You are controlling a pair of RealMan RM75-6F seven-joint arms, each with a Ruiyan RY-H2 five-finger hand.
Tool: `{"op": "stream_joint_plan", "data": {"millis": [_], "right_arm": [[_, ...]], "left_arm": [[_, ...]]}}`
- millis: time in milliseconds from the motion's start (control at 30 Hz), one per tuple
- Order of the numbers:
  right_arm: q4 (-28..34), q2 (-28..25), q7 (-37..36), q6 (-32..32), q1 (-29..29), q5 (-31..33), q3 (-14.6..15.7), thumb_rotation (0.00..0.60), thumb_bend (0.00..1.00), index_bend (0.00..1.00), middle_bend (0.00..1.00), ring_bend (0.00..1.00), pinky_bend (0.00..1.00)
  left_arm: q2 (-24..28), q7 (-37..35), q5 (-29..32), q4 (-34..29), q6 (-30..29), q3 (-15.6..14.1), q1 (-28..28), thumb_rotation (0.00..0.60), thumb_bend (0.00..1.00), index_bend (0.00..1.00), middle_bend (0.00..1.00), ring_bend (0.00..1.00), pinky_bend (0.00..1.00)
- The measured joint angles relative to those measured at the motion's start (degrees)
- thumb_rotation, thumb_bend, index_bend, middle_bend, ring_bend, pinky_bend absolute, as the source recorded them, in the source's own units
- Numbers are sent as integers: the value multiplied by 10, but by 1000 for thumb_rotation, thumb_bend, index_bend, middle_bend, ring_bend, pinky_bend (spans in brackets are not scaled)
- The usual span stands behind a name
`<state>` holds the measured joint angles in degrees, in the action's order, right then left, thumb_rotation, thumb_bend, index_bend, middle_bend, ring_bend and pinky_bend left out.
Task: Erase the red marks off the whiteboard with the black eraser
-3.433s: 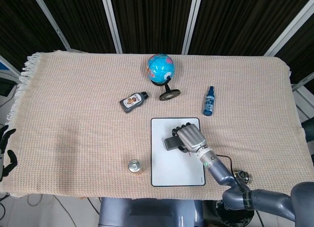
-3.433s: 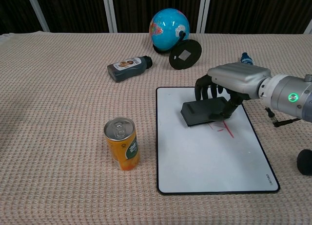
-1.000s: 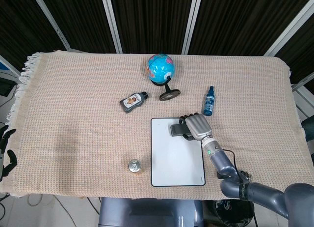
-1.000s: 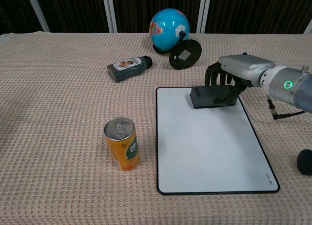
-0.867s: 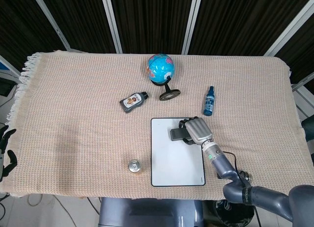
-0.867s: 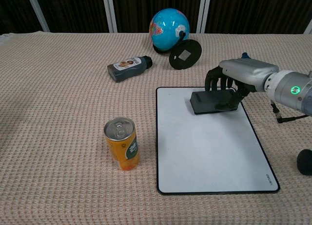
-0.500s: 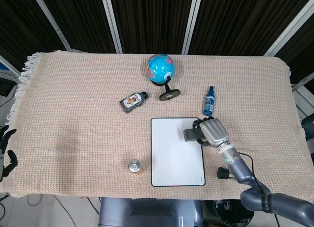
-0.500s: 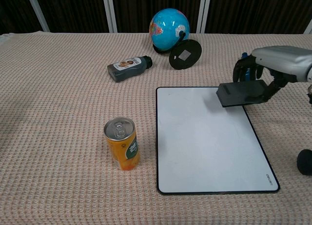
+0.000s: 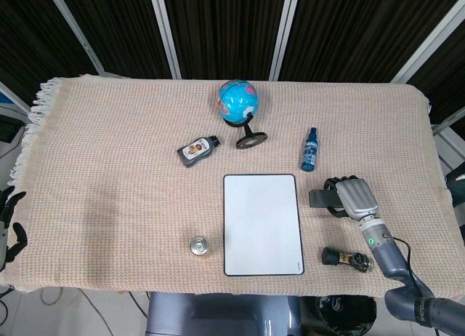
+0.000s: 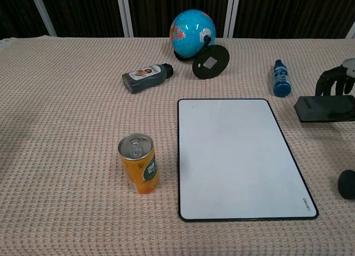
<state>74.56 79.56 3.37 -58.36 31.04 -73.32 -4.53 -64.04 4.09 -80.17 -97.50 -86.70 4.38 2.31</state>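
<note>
The whiteboard [image 9: 261, 223] [image 10: 238, 156] lies flat near the table's front edge, and its surface shows plain white with no red marks visible. My right hand [image 9: 356, 198] is to the right of the board, off its edge, over the cloth. It grips the black eraser [image 9: 322, 199] [image 10: 324, 108], which sticks out to the left of the fingers [image 10: 334, 78]. Whether the eraser touches the cloth I cannot tell. My left hand [image 9: 9, 223] hangs at the table's far left edge, fingers apart and holding nothing.
A globe [image 9: 237, 101] on a stand, a dark bottle [image 9: 197, 149] lying on its side and a blue bottle [image 9: 310, 149] sit behind the board. An orange can [image 10: 138, 163] stands left of it. A small black object [image 9: 347, 260] lies near the front right.
My right hand has carried the eraser rightward off the whiteboard onto the cloth side. The red marks seen 3.4 s ago no longer show. The left hand has not moved.
</note>
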Motion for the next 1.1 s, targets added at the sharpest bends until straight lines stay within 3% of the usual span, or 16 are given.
{"op": "stream_joint_plan", "data": {"millis": [133, 300, 367, 433, 767, 1100], "right_arm": [[-15, 7, -3, 10, -4, 4, 3, 600, 273, 578, 452, 439, 322], [-21, 10, -3, 27, -4, 7, 6, 600, 176, 268, 204, 226, 187], [-18, 8, 1, 30, -4, 8, 6, 600, 163, 125, 70, 115, 170], [-8, 0, 8, 37, -3, 10, 6, 600, 145, 41, 11, 54, 164], [92, -69, 42, 36, -3, 30, -6, 600, 134, 0, 0, 20, 161], [192, -148, 25, -120, -78, -11, -14, 600, 134, 0, 0, 29, 161]], "left_arm": [[0, 0, 0, 0, 0, 0, 0, 600, 743, 147, 44, 0, 0], [1, 0, -1, 0, 1, -1, 0, 600, 744, 147, 45, 0, 0], [1, 0, 0, 0, 1, -1, 0, 600, 744, 147, 45, 0, 0], [1, 0, 0, 0, 1, -1, 0, 600, 744, 147, 44, 0, 0], [2, -1, 0, -1, 1, -1, 0, 600, 744, 147, 44, 0, 0], [2, 0, -2, -1, 1, -1, 0, 600, 743, 147, 44, 0, 0]]}}
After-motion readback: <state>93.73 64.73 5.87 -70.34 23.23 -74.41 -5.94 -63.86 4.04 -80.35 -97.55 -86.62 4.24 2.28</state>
